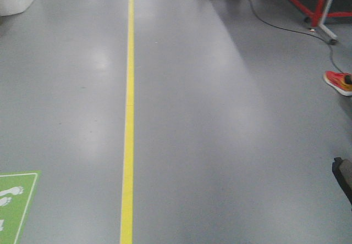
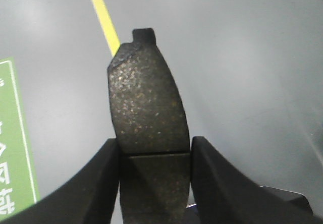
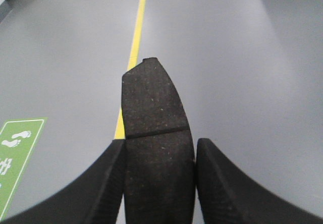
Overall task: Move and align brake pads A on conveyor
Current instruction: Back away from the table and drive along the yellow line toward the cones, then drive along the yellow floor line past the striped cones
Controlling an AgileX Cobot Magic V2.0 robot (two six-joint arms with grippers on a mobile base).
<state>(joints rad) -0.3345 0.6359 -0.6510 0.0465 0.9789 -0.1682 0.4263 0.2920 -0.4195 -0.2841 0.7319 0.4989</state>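
In the exterior front-facing view we see mostly grey floor (image 1: 220, 117), a yellow line (image 1: 128, 117) running from 6 to 12 o'clock and a green footprint sign (image 1: 14, 200) at 7 o'clock; no arm or conveyor shows here. In the left wrist view the left end effector (image 2: 155, 144) is clenched on the first brake pad (image 2: 146, 103), gripping it at the cross groove. The pad's long axis runs 6 to 12 o'clock and its small tab points to 12, out over the floor. In the right wrist view the right end effector (image 3: 160, 146) likewise grasps the second brake pad (image 3: 154, 100) just below its groove, with the free end pointing to 12 o'clock. We judge this the carrying step, with both pads in hand and away from the belt. The next move calls for reaching the conveyor and laying both pads flat with their long axes parallel.
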